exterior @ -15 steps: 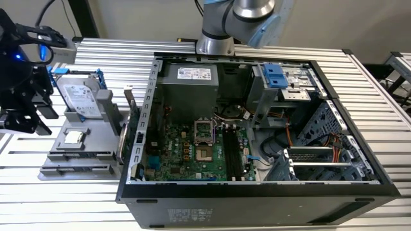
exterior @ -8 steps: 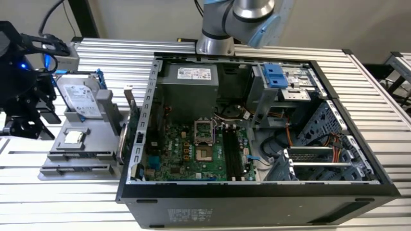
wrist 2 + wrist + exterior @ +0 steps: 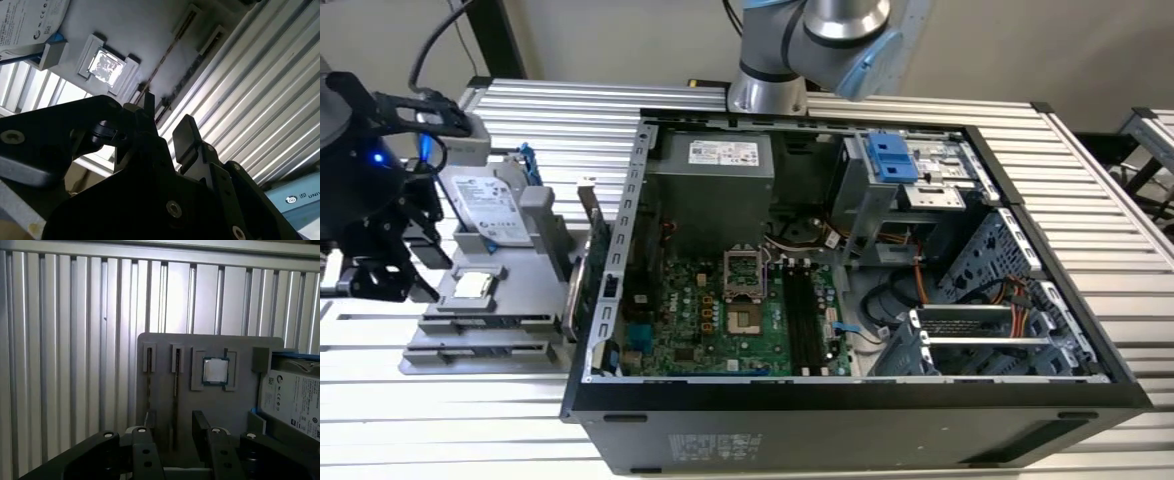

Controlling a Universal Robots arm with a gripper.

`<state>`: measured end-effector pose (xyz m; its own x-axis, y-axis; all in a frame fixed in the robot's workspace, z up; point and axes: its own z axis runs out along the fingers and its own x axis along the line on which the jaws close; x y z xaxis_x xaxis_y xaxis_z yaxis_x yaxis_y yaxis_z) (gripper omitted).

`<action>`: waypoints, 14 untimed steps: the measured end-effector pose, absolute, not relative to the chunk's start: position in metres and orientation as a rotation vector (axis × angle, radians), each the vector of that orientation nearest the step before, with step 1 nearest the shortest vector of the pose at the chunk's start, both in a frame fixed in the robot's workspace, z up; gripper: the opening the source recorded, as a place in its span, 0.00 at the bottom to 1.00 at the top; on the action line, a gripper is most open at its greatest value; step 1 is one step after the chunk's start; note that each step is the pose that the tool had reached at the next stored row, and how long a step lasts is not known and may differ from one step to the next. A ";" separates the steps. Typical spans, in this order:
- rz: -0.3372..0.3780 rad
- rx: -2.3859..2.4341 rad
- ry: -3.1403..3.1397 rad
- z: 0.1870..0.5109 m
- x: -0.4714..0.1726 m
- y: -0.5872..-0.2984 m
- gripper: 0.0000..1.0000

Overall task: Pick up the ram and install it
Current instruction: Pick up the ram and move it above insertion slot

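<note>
We see the gripper low over a grey tray that lies on the ribbed metal table, at the exterior view's left of the open computer case. Its jaws are spread. The ram stands on edge in one of the tray's narrow slots and runs straight into the gap between the two dark fingers. We cannot make out either finger touching it.

A second stick sits in the neighbouring slot, parallel to the ram and just beside it, and its near end lines up with one of the fingers. On the ram's other side a processor chip rests flat in a square recess. Beyond the chip lies a hard drive with a white label and a blue bracket at its edge.

In the exterior view, a thin card stands upright between the tray and the case wall. Inside the case the green motherboard lies flat, and its long black slots are well apart from the gripper, with the case wall and the card between them.
</note>
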<state>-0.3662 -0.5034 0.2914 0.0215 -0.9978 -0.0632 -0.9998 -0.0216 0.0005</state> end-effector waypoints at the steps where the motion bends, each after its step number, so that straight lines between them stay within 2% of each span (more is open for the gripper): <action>1: 0.070 -2.206 2.173 0.290 -0.366 -0.504 1.00; 14: 0.070 -2.201 2.178 0.266 -0.366 -0.515 1.00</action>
